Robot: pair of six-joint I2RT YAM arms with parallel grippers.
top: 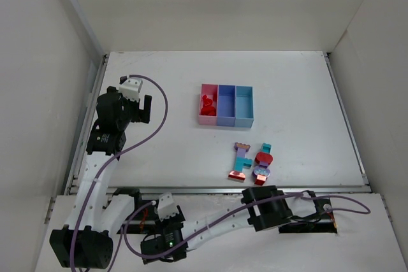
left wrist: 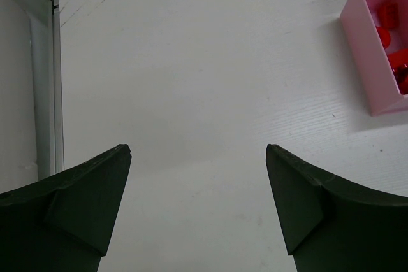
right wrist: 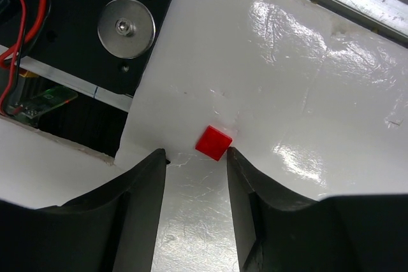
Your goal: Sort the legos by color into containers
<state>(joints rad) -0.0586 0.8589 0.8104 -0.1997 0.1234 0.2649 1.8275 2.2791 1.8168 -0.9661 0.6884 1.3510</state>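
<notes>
The right gripper (right wrist: 196, 157) stands partly open and holds nothing; the red brick (right wrist: 213, 143) lies just beyond its fingertips, almost touching one of them, on a glossy white surface (right wrist: 287, 93) off the tabletop (top: 159, 151) and well apart from the containers (top: 226, 122).

Hazard: the brick sits off-centre, so a closing finger probably nudges it rather than traps it; on the slick surface it may skid into the dark opening (right wrist: 83, 125) beside it, where a circuit board (right wrist: 38, 103) and wires lie exposed.

Hazard: the brick is small and flat; a shallow pinch may lose it in transit.

The left gripper (left wrist: 198, 151) hangs wide open and empty over bare tabletop, near the pink container (left wrist: 366, 62).

Hazard: the multicolour clumps (top: 240, 162) may enter one container unseparated.
</notes>
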